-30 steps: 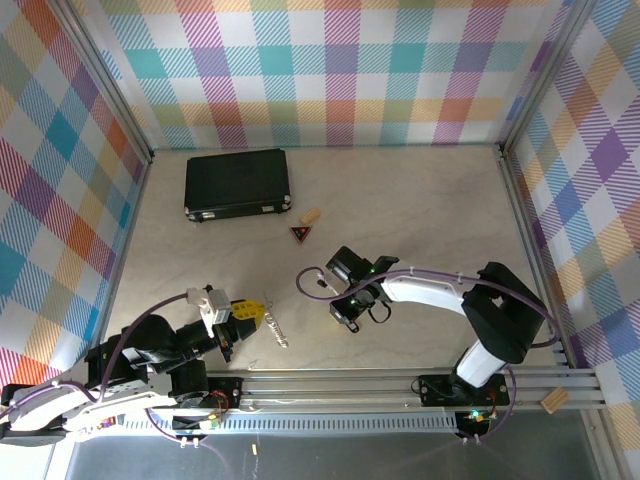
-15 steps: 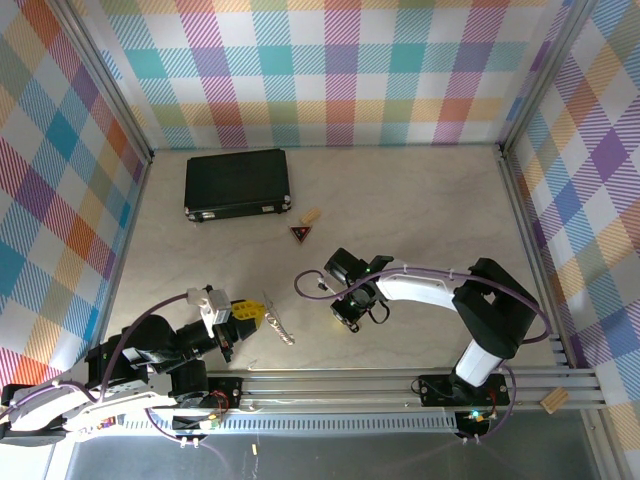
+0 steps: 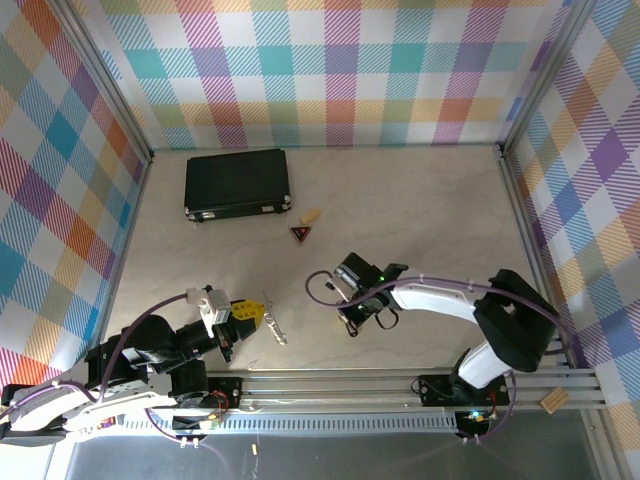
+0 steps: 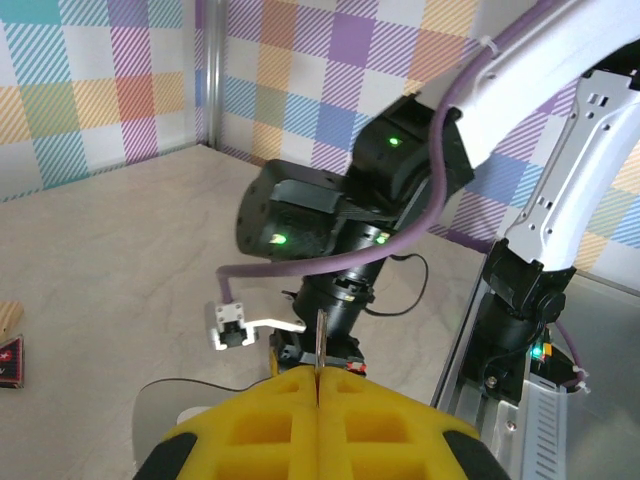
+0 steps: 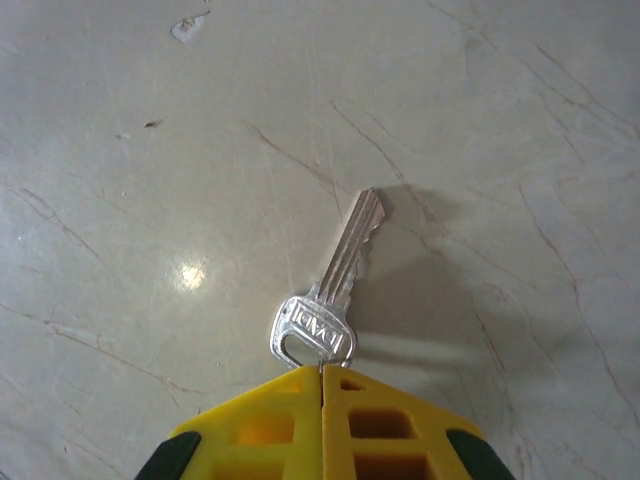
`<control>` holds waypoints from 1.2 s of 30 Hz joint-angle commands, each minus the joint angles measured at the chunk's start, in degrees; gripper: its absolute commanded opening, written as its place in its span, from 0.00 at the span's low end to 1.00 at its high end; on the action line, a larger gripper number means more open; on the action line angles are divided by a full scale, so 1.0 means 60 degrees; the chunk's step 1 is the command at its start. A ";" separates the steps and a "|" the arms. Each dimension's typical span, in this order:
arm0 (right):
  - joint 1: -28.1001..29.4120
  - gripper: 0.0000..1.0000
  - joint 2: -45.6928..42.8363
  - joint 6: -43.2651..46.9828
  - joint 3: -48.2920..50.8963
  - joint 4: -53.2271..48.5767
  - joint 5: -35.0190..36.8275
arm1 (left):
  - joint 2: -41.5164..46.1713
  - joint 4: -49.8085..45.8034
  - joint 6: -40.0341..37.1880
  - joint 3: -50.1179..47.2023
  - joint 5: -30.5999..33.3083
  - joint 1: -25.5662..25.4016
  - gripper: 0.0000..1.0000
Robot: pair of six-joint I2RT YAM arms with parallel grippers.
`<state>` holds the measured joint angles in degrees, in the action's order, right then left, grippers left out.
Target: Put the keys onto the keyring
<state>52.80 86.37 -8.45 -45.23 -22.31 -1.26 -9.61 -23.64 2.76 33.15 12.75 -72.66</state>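
You have two grippers at work, each with its yellow fingers pressed together on metal; your right gripper [image 5: 322, 378] pinches one silver key [image 5: 330, 288] by its head, blade pointing away over the pale table [image 5: 150, 200]; whether the blade touches the surface cannot be told; your left gripper [image 4: 318, 380] is clamped on one silver bunch [image 3: 272, 322], which shows edge-on as a thin sliver in its wrist view and juts out near the front rail from above, well apart from the key. Count also one black case [image 3: 237, 183], one dark-red triangular trinket [image 3: 300, 234] and one tan piece [image 3: 311, 216] just beside it. The key's head bears raised characters; they are too small to read.
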 commanded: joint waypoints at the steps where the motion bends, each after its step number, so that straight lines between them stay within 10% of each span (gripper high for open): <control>1: 0.0139 0.00 -0.1006 -0.1096 0.1396 0.2447 -0.0031 | 0.0176 0.0395 -0.0066 0.0057 0.0071 -0.0011 0.00; 9: 0.0337 0.00 -0.1839 -0.1117 0.3805 0.6760 0.0294 | 0.0192 0.0395 -0.0036 0.0057 0.0096 -0.0018 0.00; 16: 0.0384 0.06 -0.1883 -0.1013 0.3841 0.6342 0.0261 | 0.0303 0.0395 -0.0030 -0.0002 0.0141 -0.0007 0.00; 26: 0.0346 0.53 -0.4121 -0.1361 0.1755 0.0680 0.0942 | 0.0599 0.0462 -0.0109 -0.0029 0.0272 -0.0018 0.00; 36: -0.0067 0.64 -0.1035 0.0321 -0.2447 -0.4185 0.0452 | 0.0628 0.0102 0.0065 0.0149 0.0406 -0.0008 0.00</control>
<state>52.51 75.46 -11.16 -55.83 -34.09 2.68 -6.87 -23.77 2.81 33.15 13.76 -72.66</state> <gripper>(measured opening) 0.635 0.050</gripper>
